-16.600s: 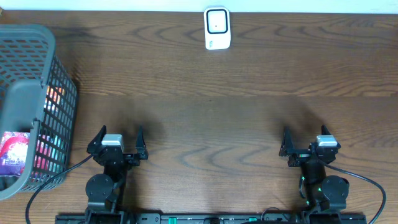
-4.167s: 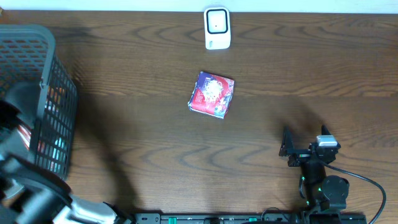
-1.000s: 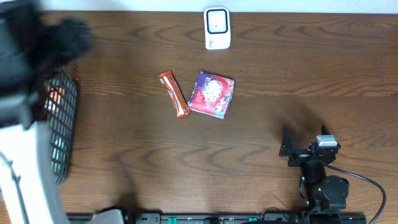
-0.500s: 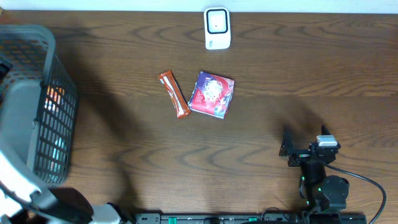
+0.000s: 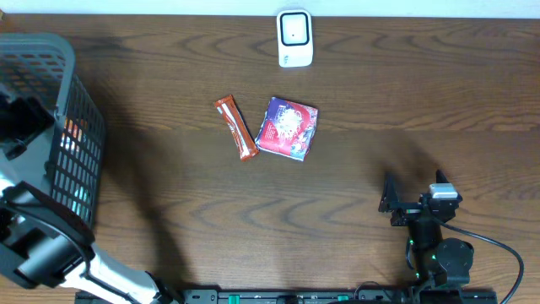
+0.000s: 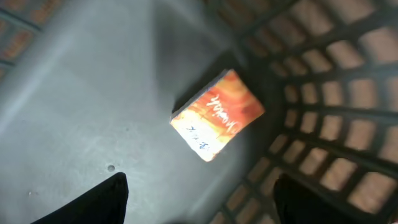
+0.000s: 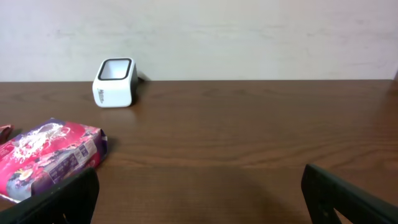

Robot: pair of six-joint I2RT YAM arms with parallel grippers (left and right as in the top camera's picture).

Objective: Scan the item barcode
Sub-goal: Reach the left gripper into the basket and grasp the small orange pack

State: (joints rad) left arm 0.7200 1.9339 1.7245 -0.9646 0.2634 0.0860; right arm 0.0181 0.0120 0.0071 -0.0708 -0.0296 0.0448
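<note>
Soft even light — (left-wrist view blurry)

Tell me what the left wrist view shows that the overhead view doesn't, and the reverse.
Only the left wrist: an orange packet lying flat on the floor of the basket, seen between the open fingertips of the left gripper. Only the overhead: the scanner at the far edge of the table, the snack bar and the purple pouch side by side, and the open right gripper. Both: the grey mesh basket; overhead gives just orange glimpses through its wall.
</note>
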